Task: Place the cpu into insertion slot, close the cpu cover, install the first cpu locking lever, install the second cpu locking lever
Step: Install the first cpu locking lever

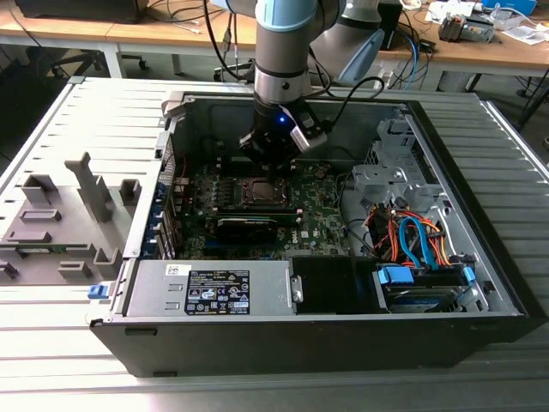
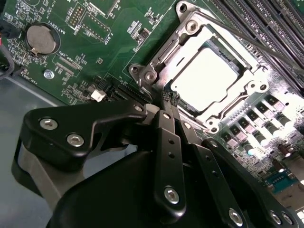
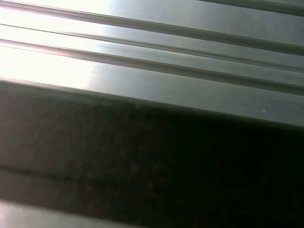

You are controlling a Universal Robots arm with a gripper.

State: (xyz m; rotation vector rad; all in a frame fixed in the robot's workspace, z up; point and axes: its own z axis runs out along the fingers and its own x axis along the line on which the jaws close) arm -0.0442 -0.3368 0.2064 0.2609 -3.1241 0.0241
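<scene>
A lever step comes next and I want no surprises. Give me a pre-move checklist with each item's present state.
1. Cpu lies flat inside the cover's window: ok.
2. Cover is down over the cpu: ok, it looks closed.
3. Claw sits at the cover's near edge with its tips together: ok.
4. Claw is pinching a lever: cannot tell.
5. Thin rod beside the cover, perhaps a lever, is latched: cannot tell.
6. Arm stands over the board inside the open case, as the exterior view shows: ok.
</scene>
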